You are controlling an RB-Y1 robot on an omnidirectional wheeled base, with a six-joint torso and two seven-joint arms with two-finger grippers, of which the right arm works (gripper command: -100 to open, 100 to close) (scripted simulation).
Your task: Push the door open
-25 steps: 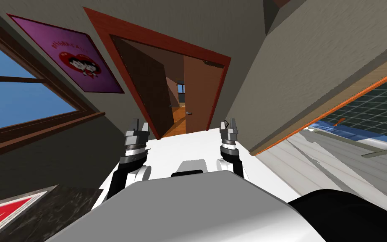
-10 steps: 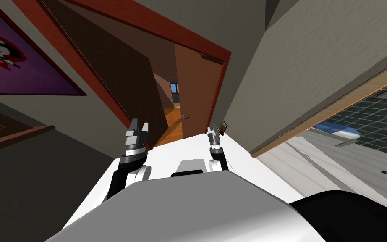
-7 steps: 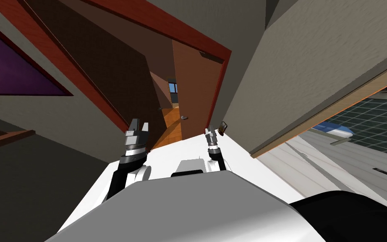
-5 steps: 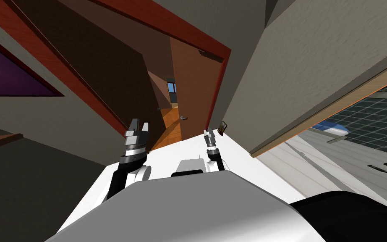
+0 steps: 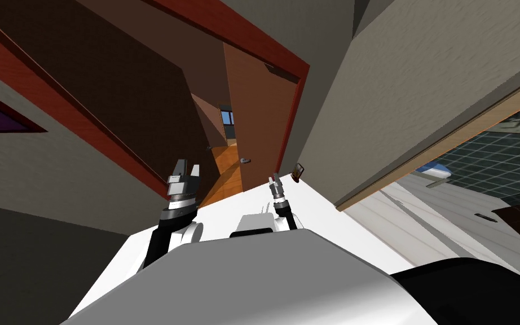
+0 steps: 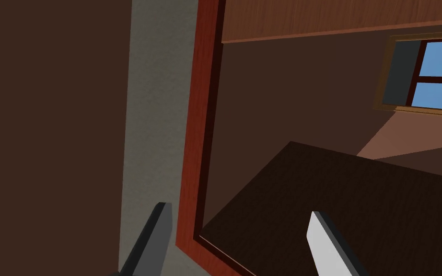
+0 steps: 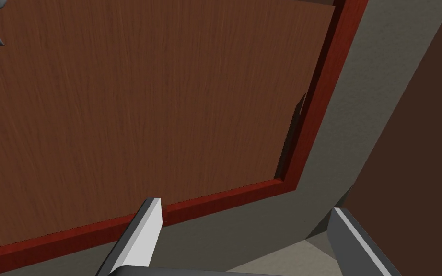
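Head view shows you the brown door (image 5: 256, 113) standing partly open at 12 o'clock inside its red frame (image 5: 295, 107), with its grey handle (image 5: 245, 160) at about 11 o'clock of the right jaws. The right jaws are spread wide and empty, pointing at the door panel beside the frame. The left jaws, at 9 o'clock of them, are equally wide apart and hold nothing.

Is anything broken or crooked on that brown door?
Nothing stands out. The brown door hangs partly open in its red frame, with its handle in place and no damage visible. The shared slant is the camera's.
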